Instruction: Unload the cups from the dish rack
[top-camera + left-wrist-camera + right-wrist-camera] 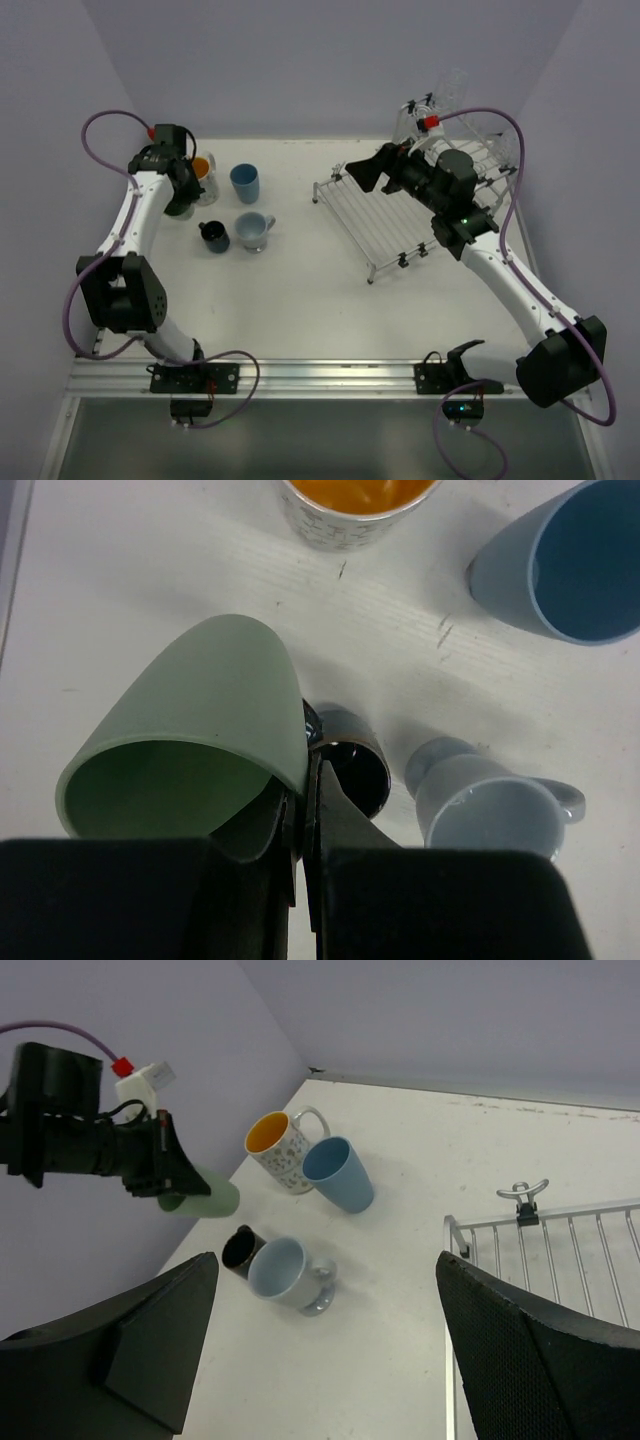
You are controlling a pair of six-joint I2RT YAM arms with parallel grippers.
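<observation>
left claw [308, 780]: fingers pressed almost together, pinching the wall of the pale green cup [190, 740] at its rim, one finger inside and one outside; cup tipped on its side with its mouth towards the wrist camera, near the far left corner of the desk [300, 310]; it is held clear of the desk

right claw [358, 173]: spread wide, holding nothing and touching nothing, over the left end of the dish rack [395, 220]

dish rack: silver wire, right half of the desk, raised back towards the far right corner; flat section bare of cups; something clear and faint, possibly a glass [452, 88], at the top of the back

white mug with orange inside [203, 168]: upright, far left, just beside the left claw

blue tumbler [245, 183]: upright, just right of the orange-lined mug, apart from it

dark mug [213, 236]: upright, nearer the front edge than the tumbler, close to the light blue mug

light blue mug [253, 230]: just right of the dark mug, handle to the right, well apart from the rack
</observation>
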